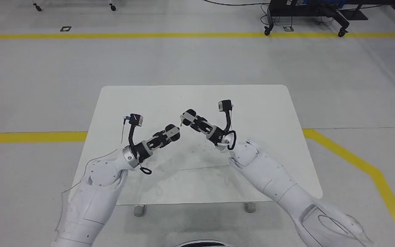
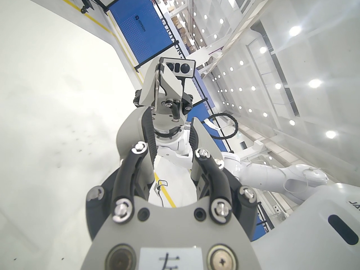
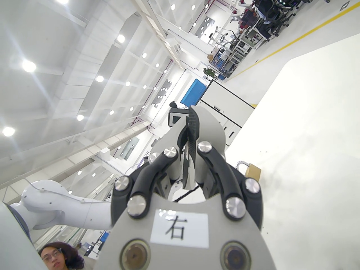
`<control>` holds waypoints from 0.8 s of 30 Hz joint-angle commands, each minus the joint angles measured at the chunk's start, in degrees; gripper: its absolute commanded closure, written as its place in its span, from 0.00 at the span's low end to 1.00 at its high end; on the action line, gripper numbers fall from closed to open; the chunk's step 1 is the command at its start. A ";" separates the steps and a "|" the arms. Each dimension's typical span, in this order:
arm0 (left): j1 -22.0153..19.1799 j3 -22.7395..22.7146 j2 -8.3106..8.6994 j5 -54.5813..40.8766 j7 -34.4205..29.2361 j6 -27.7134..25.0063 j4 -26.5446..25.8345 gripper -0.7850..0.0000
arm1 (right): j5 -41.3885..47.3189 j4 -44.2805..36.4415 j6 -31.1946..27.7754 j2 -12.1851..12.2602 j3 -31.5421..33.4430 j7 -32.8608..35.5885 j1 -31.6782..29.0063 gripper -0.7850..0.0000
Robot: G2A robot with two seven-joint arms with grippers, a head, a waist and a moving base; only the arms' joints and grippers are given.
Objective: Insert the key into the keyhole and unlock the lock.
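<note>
Top view: the right gripper (image 1: 185,116) hangs over the middle of the white table (image 1: 271,105). The left gripper (image 1: 174,129) is just beside the right gripper, and the two tips point at each other.

Left wrist view: the left gripper (image 2: 168,136) has its fingers partly open, with nothing between them. Through the gap the right gripper (image 2: 157,85) shows a little farther off, facing back.

Right wrist view: the padlock (image 3: 252,171) has a squat brass-coloured body and a silvery shackle. It lies on the table just beside the right gripper (image 3: 188,125), partly hidden behind one of that gripper's black links and clear of its pads. The right gripper's ribbed pads are pressed together. Whether they pinch anything thin cannot be told.
</note>
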 commanded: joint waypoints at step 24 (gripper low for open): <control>-0.37 1.02 0.21 1.22 1.65 1.67 0.24 0.89 | -1.77 -0.41 0.39 -1.19 2.68 4.34 -1.69 1.00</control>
